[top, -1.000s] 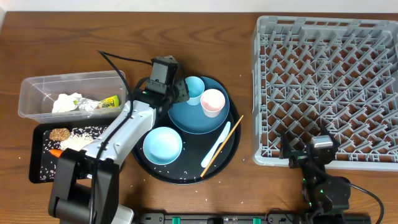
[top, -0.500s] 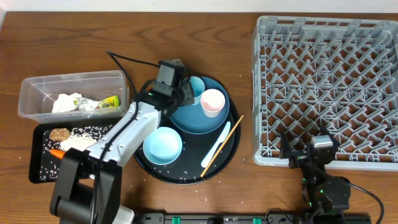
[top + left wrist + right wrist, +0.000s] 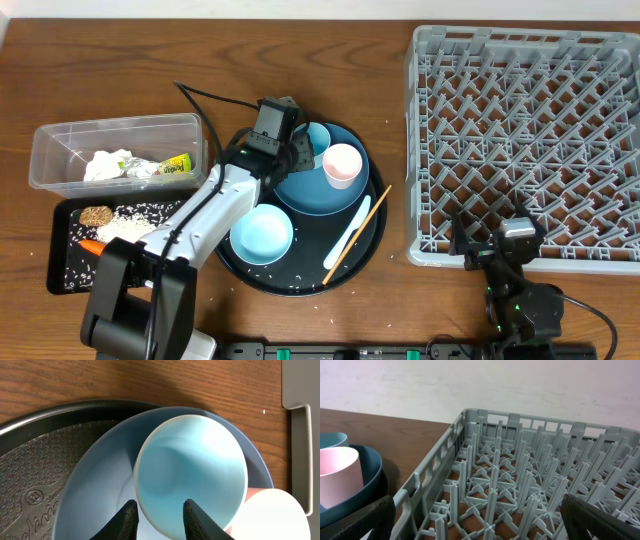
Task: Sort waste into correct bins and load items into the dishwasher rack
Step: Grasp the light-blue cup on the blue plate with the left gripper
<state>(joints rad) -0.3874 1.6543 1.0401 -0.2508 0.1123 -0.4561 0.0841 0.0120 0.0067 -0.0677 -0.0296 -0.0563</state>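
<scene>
Now, light blue cup (image 3: 190, 475) on blue plate (image 3: 95, 490); left jaws narrow, right jaws wide.

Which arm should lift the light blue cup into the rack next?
Left. The left gripper straddles the light blue cup's rim, one finger inside. The right gripper sits open at the dishwasher rack's near edge, away from the cup.

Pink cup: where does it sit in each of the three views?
Overhead: pink cup on the dark blue plate, near the picture's centre.
Left wrist: pink cup in the bottom right corner, cut off.
Right wrist: pink cup at the left edge.
Shared landmark: the light blue cup beside it.
</scene>
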